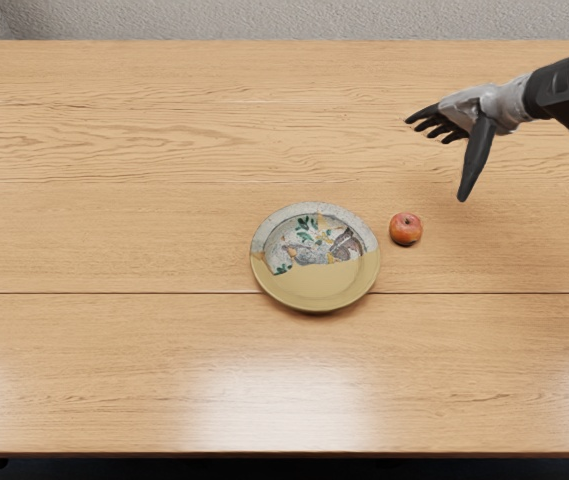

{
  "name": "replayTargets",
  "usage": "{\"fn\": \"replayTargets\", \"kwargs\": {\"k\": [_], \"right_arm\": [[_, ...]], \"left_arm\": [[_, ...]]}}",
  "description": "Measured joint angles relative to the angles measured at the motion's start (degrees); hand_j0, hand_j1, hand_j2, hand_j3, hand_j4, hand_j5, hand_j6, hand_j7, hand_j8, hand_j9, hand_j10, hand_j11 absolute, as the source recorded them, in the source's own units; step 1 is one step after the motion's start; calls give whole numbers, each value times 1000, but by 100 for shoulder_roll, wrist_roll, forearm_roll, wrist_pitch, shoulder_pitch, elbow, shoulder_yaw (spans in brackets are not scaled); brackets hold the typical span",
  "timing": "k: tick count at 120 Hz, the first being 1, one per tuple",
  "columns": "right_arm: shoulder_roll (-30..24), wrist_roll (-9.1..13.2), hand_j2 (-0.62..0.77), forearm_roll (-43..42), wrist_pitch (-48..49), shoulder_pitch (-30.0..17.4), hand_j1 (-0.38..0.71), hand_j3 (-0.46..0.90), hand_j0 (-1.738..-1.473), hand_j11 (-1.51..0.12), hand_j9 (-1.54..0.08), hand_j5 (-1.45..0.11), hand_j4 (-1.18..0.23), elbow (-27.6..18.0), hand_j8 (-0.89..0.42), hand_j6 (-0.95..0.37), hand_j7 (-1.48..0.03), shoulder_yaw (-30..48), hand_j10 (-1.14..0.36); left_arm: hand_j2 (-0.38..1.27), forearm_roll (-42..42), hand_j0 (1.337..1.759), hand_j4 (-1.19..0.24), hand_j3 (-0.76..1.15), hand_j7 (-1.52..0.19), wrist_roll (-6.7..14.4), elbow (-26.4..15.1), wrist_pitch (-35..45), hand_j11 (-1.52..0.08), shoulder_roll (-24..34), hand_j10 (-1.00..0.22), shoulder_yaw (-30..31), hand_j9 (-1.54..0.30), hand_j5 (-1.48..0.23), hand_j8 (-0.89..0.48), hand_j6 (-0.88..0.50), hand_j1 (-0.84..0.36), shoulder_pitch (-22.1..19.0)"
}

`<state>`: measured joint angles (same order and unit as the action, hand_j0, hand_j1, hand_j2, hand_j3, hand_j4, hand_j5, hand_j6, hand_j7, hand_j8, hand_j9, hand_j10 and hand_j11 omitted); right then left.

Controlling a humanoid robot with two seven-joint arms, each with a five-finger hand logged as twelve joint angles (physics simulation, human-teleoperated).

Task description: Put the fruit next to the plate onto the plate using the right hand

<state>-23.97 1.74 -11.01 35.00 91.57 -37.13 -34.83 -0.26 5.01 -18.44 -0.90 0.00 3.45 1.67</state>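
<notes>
Apple (405, 228) beside plate (314, 292), not yet touched; right hand (467, 112) in the air at upper right of the frame.
Item: one small red apple on the wooden table (114, 200), just right of the patterned plate at frame centre, near its rim but apart. The plate carries no fruit. Status, as I judge it: barely begun; reach, grasp, lift and placing all remain. Right hand: well apart from the apple, holding nothing, fingers spread toward the left, thumb hanging down.
</notes>
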Motion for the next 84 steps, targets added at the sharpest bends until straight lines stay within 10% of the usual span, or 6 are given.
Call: {"fn": "replayTargets", "kwargs": {"k": [43, 84], "right_arm": [[-148, 118, -5, -107, 0, 269, -321, 0, -1658, -31, -31, -31, -26, -55, -25, -26, -31, -115, -25], [-367, 700, -7, -157, -789, 1100, -308, 0, -1658, -45, -45, -45, -36, -1866, -36, -36, -45, -817, -35]], "left_arm": [[0, 0, 1658, 0, 0, 0, 0, -2, -2, 0, 0, 0, -1, 0, 0, 0, 0, 349, 0], [0, 0, 1658, 0, 0, 0, 0, -2, -1, 0, 0, 0, -1, 0, 0, 0, 0, 349, 0]]}}
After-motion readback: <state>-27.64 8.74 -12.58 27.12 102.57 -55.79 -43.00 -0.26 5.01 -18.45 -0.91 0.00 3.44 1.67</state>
